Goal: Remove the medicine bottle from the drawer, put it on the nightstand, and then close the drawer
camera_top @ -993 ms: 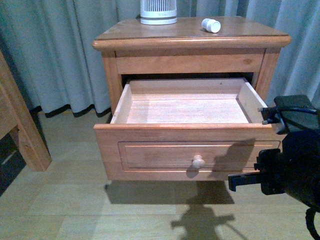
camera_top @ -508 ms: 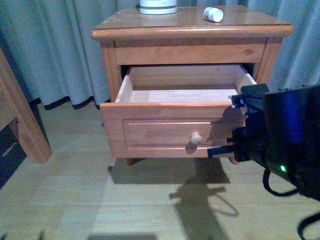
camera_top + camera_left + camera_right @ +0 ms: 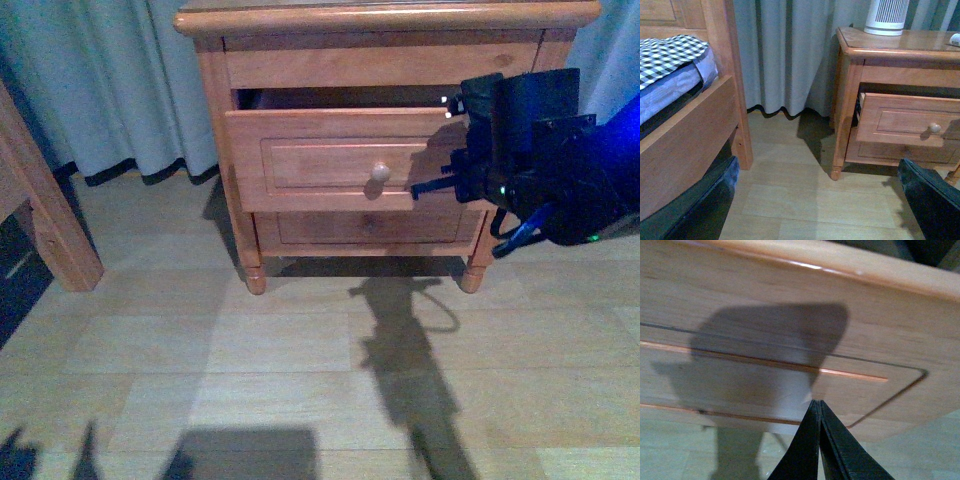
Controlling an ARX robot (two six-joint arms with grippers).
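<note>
The nightstand (image 3: 380, 62) stands ahead, its top out of the front view. The drawer (image 3: 330, 160) with its round knob (image 3: 380, 172) is pushed almost in, and a dark gap shows above its front. My right gripper (image 3: 415, 190) is shut and empty, its tip against the drawer front right of the knob; in the right wrist view the closed tips (image 3: 816, 402) touch the panel (image 3: 765, 315). The medicine bottle (image 3: 955, 39) lies on the nightstand top (image 3: 900, 42) at the picture's edge. My left gripper (image 3: 820, 200) is open over the floor, away from the nightstand.
A wooden bed frame (image 3: 40, 220) stands to the left, with checked bedding (image 3: 665, 55) on it. Grey curtains (image 3: 120, 80) hang behind. A white ribbed device (image 3: 886, 17) sits on the nightstand top. The lower drawer (image 3: 370, 228) is shut. The floor is light wood.
The drawer has gone from wide open to nearly shut. My right gripper has moved forward against its front. The front view has dropped, so the nightstand top is out of it.
</note>
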